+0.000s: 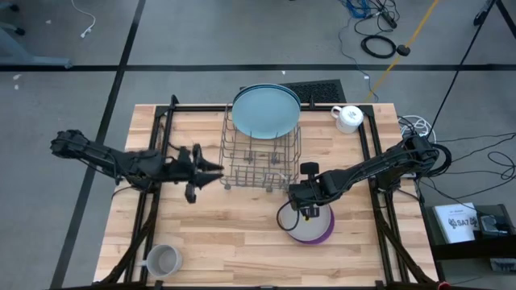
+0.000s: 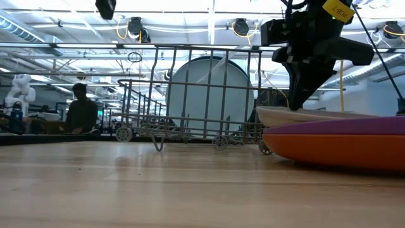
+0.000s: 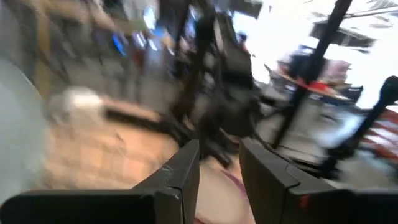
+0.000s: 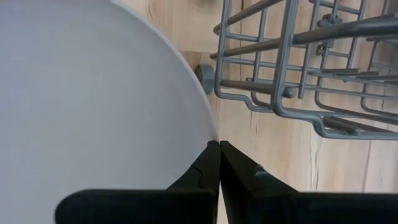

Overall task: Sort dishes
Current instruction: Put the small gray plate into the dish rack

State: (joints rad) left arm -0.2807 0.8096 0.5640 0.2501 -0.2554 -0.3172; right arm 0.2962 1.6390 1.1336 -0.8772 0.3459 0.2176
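A stack of small plates lies flat on the table's right near part: a grey one (image 1: 288, 218) on top, a purple one (image 2: 354, 125) under it, an orange one (image 2: 335, 152) at the bottom. My right gripper (image 1: 309, 213) stands over the stack, shut on the grey plate (image 4: 93, 93). A large light blue plate (image 1: 264, 113) stands on edge in the far end of the wire rack (image 1: 262, 165), with a darker plate's rim (image 1: 292, 94) behind it. My left gripper (image 1: 216, 169) is open and empty, level beside the rack's left side. My right gripper pinches the grey plate's rim (image 4: 210, 134) between its two fingers (image 4: 205, 168), on the side toward the rack. The fingers come from above, pointing down (image 2: 297, 101). The plate lies about level on the purple plate; whether it is lifted clear I cannot tell.
A white mug (image 1: 348, 118) stands at the far right. A grey mug (image 1: 163, 259) stands at the near left. The rack's near compartments hold nothing, and its near edge (image 4: 298, 112) is close to my right gripper. A person (image 2: 82, 111) shows in the room behind the table.
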